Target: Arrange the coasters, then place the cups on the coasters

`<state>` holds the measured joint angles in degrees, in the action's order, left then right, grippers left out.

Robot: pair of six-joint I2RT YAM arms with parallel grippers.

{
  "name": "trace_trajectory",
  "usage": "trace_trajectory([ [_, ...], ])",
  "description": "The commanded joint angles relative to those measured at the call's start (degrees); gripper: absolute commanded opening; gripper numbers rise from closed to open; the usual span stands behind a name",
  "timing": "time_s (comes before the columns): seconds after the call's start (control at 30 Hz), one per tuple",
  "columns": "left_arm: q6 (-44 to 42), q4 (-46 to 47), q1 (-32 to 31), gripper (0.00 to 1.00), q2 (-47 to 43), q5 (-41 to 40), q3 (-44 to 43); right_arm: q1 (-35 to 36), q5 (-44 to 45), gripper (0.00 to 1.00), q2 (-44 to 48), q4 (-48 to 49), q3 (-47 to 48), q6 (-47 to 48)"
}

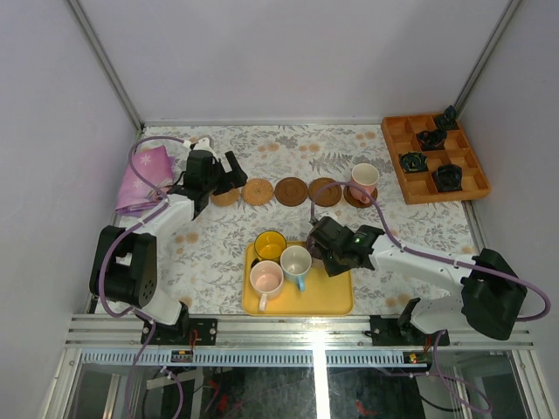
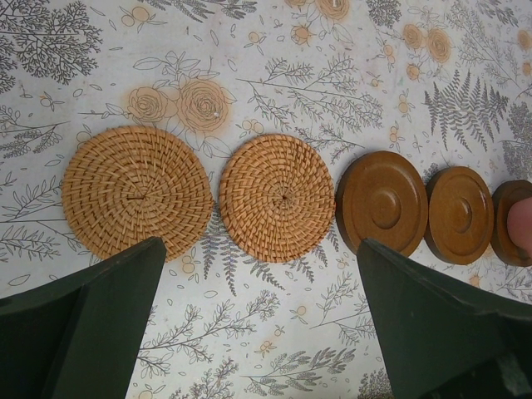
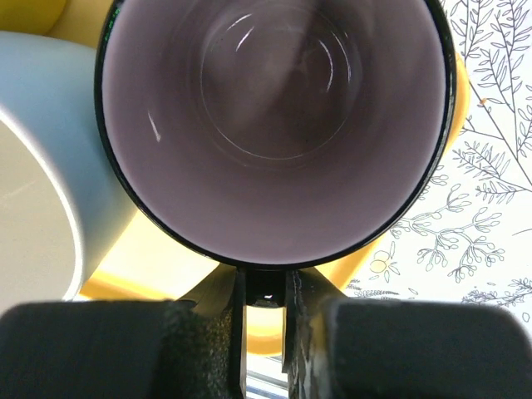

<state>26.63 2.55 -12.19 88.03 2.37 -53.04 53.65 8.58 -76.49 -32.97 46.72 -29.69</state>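
Note:
Five coasters lie in a row across the table: two woven tan ones [image 2: 137, 191] [image 2: 277, 198] and wooden brown ones [image 2: 382, 202] [image 2: 460, 214]. The salmon pink cup [image 1: 363, 181] stands on the rightmost coaster [image 1: 353, 199]. My left gripper [image 2: 259, 249] hangs open over the bare cloth just short of the woven pair, holding nothing. On the yellow tray [image 1: 341, 301] stand the yellow cup [image 1: 270, 246], the white-and-light-blue cup [image 1: 296, 261] and the pale pink cup [image 1: 266, 278]. My right gripper [image 3: 265, 287] is shut on the dark handle of the purple-grey cup [image 3: 274, 125] at the tray's back edge.
An orange compartment tray [image 1: 397, 153] with small black objects sits at the back right. A purple cloth [image 1: 144, 179] lies at the far left, beside the left arm. White walls close in the table on three sides.

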Motion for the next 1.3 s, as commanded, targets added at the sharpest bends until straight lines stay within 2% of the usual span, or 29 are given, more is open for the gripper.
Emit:
trace_trajectory([
  [0.0, -1.50, -0.50, -0.17, 1.00, -0.14, -0.79, -0.75, -0.12, 3.75, 0.00, 1.84, -0.08, 1.12, -0.43],
  [0.27, -2.00, -0.79, -0.20, 1.00, -1.94, -2.87, 0.53, -0.07, 12.78, 0.00, 6.33, -0.50, 5.50, 0.33],
  [0.37, -2.11, -1.28, -0.21, 1.00, -3.48, -4.11, 1.84, -0.39, 17.78, 0.00, 5.19, -0.35, 9.06, 2.63],
  [0.5, -1.71, -1.86, -0.26, 1.00, -4.96, -5.11, 3.53, -2.86, 20.19, 0.00, 1.57, 1.35, 13.17, 6.15],
  [0.83, -2.01, -4.32, -0.81, 0.98, -10.71, -7.97, 7.43, -15.71, 16.22, 0.00, -7.53, 9.96, 21.31, 12.71],
  [0.97, -2.37, -6.16, -2.83, 0.97, -12.65, -10.46, 7.90, -17.73, 14.37, 0.00, -13.29, 11.95, 25.54, 15.17],
  [1.27, 0.29, -9.16, -8.56, 0.97, -14.03, -16.31, 8.96, -21.34, 10.93, 0.00, -24.15, 12.32, 33.11, 14.08],
])
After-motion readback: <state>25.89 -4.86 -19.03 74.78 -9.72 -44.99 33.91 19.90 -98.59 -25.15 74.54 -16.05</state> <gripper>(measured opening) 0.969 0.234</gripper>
